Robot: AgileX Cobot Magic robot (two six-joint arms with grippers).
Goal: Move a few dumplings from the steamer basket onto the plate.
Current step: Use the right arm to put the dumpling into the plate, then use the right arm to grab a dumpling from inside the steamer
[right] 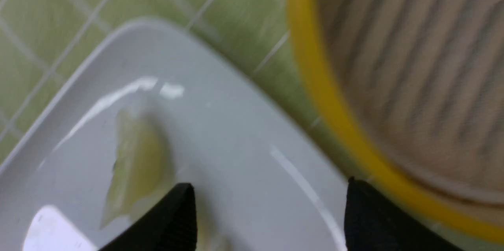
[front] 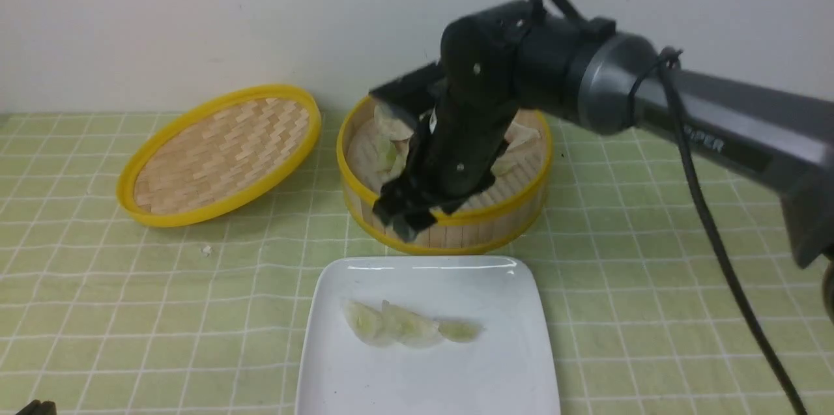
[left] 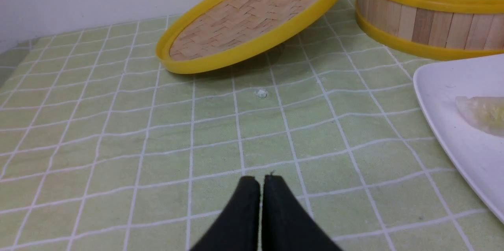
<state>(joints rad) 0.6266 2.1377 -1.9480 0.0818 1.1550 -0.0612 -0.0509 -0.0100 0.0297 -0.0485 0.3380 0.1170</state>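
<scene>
Right now the right gripper (front: pixel 405 214) hangs over the near rim of the steamer basket (front: pixel 502 226), its black jaws spread wide with nothing between them. Three dumplings (front: pixel 407 325) lie close together in a row on the plate (front: pixel 456 376), which sits just in front of the basket, while more sit inside the basket, partly hidden by the arm. The left gripper (left: pixel 261 183) is low over the green checked cloth (left: pixel 118 132) with its fingers pressed together on nothing, and the woven lid (front: pixel 221 151) lies tilted beside the basket.
</scene>
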